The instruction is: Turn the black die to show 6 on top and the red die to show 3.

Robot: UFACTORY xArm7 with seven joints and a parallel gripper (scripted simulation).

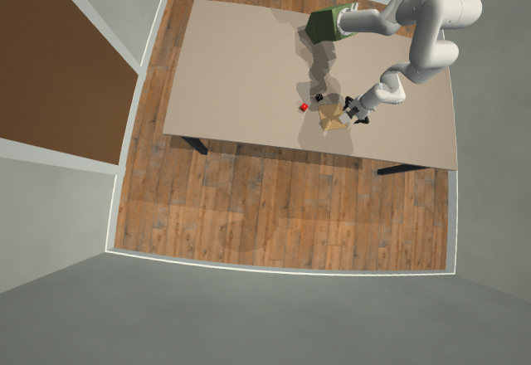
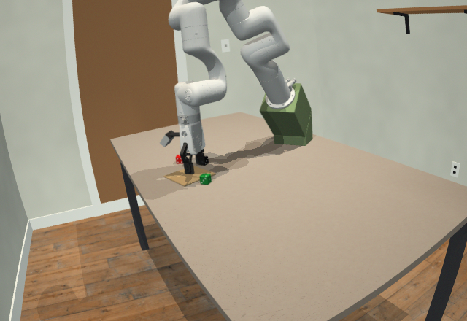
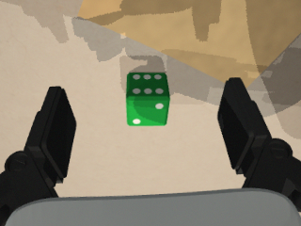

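Now claw [image 3: 150, 127] spread wide, empty; green die [image 3: 149, 98] between fingers, beside mat [image 3: 207, 13] edge.

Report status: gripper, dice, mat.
Gripper open, empty, low over green die. Green die beside the mat, six up. Red die and black die off the mat. Nothing blocking.

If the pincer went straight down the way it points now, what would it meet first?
Probably the green die, which sits between the open, empty pincer's fingers in the wrist view, just off the mat. Depth is unclear.
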